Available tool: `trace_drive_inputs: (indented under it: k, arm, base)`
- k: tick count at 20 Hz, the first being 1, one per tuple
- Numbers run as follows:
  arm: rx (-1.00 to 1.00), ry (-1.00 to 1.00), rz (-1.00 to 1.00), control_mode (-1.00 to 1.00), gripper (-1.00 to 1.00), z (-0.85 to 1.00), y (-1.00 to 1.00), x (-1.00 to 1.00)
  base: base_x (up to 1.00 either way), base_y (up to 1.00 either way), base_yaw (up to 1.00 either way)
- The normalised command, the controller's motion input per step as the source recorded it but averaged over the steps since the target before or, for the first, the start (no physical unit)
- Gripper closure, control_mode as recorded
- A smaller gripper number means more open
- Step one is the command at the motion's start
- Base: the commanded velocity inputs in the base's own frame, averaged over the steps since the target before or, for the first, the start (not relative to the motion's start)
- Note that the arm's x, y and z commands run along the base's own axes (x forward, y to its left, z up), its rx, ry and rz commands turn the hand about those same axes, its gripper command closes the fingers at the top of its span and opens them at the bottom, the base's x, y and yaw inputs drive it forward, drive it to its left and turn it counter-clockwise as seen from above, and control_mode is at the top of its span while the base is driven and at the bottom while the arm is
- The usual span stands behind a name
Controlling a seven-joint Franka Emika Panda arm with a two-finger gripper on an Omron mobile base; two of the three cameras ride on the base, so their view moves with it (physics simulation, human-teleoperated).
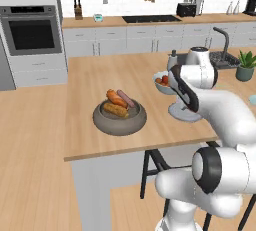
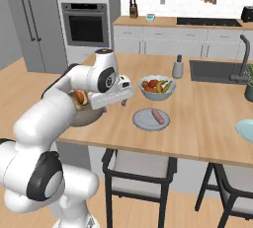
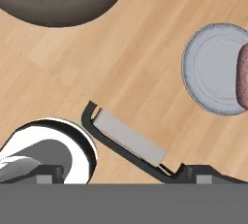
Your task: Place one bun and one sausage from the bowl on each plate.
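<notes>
1. I see the gripper (image 2: 123,101) hanging over bare counter between the dark bowl (image 1: 120,120) and the near plate (image 2: 144,120); its jaws stand wide apart and hold nothing.
2. One sausage (image 2: 157,116) already lies on that plate, right of centre in the right base view.
3. In the bowl, at centre of the left base view, remain the orange bun (image 1: 116,98), the tan bun (image 1: 116,109) and a second sausage (image 1: 126,98), long axes slanting from upper left to lower right.
4. I judge the next pick a bun: in the hand view the bowl lies upper left, the plate at right.
</notes>
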Motion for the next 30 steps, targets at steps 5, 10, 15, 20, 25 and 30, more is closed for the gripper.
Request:
trace_drive_inputs:
  k: [5, 10, 15, 20, 25, 30]
  arm:
    - [0.09, 0.04, 0.13, -1.0, -1.0, 0.35, 0.99, -0.14]
    - [0.12, -0.03, 0.25, -1.0, -1.0, 0.2, 1.0, -0.17]
    - [0.07, -0.23, 0.27, -1.0, -1.0, -0.01, 0.98, 0.05]
    - [0.02, -0.18, 0.08, -1.0, -1.0, 0.0, 1.0, 0.54]
    - [-0.25, 0.04, -0.06, -1.0, -1.0, 0.0, 0.51, 0.95]
    - [-0.11, 0.13, -0.13, -1.0, -1.0, -0.23, -0.04, 0.57]
  base:
    - [0.0, 0.0, 0.0]
    - [0.0, 0.0, 0.0]
    - [0.0, 0.0, 0.0]
    - [0.0, 0.0, 0.0]
    - [0.0, 0.0, 0.0]
    - [0.0, 0.0, 0.0]
